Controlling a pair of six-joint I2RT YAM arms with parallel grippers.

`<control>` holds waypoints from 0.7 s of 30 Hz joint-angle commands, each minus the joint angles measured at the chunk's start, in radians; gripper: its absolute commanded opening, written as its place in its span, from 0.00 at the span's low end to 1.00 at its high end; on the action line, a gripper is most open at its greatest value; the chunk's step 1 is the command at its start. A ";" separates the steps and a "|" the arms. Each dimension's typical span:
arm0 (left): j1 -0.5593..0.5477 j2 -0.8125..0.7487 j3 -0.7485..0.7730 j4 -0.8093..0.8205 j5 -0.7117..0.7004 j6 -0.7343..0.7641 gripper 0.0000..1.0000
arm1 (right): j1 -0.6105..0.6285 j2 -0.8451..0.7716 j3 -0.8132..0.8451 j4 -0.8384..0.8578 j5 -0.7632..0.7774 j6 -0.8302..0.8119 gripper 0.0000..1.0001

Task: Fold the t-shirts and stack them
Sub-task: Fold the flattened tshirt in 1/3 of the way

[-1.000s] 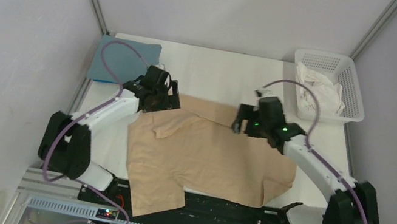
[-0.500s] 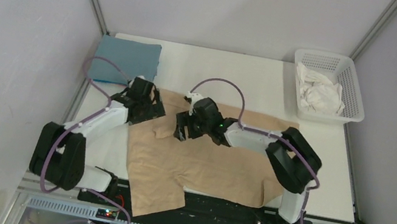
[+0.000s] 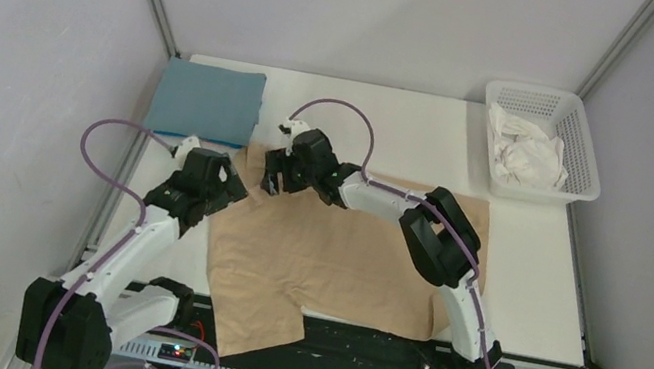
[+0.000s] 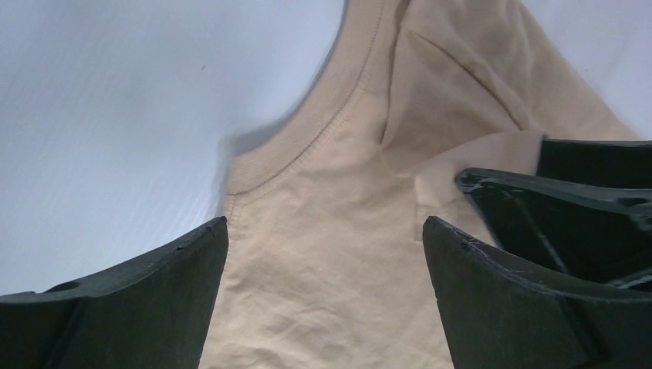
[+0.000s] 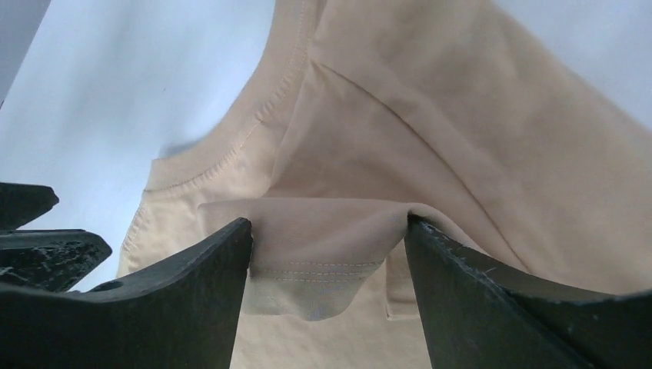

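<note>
The tan-beige t-shirt (image 3: 340, 258) lies spread on the table, its collar at the back left. In the left wrist view the collar band (image 4: 307, 150) curves just ahead of my left gripper (image 4: 324, 223), which is open over the cloth. My left gripper (image 3: 219, 188) sits at the shirt's left shoulder. My right gripper (image 3: 274, 175) reaches across to the collar. In the right wrist view it (image 5: 327, 223) is open, with a folded stitched edge (image 5: 323, 242) of the tan shirt lying between its fingers. The teal-blue t-shirt (image 3: 206, 100) lies folded at the back left.
A white lattice basket (image 3: 584, 154) at the back right holds crumpled white cloth (image 3: 523, 153). The two grippers are close together; the right gripper's fingers (image 4: 569, 207) show in the left wrist view. One of the shirt's sleeves hangs over the near table edge (image 3: 253, 324).
My right arm has swung from the shirt's right side far left to the collar. My left gripper has drawn back toward the near left, off the collar.
</note>
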 commanded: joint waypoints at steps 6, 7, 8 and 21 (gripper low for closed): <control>0.003 0.028 0.009 -0.014 -0.050 -0.014 1.00 | 0.034 -0.136 -0.112 -0.080 0.160 -0.106 0.76; 0.003 0.040 0.016 -0.014 -0.049 -0.013 1.00 | 0.039 -0.165 -0.149 -0.078 0.172 -0.131 0.75; 0.004 0.045 0.021 -0.014 -0.044 -0.010 1.00 | 0.041 -0.176 -0.165 -0.080 0.183 -0.146 0.74; -0.005 -0.007 -0.030 0.008 0.118 -0.015 1.00 | 0.069 -0.197 -0.207 -0.032 0.068 -0.175 0.67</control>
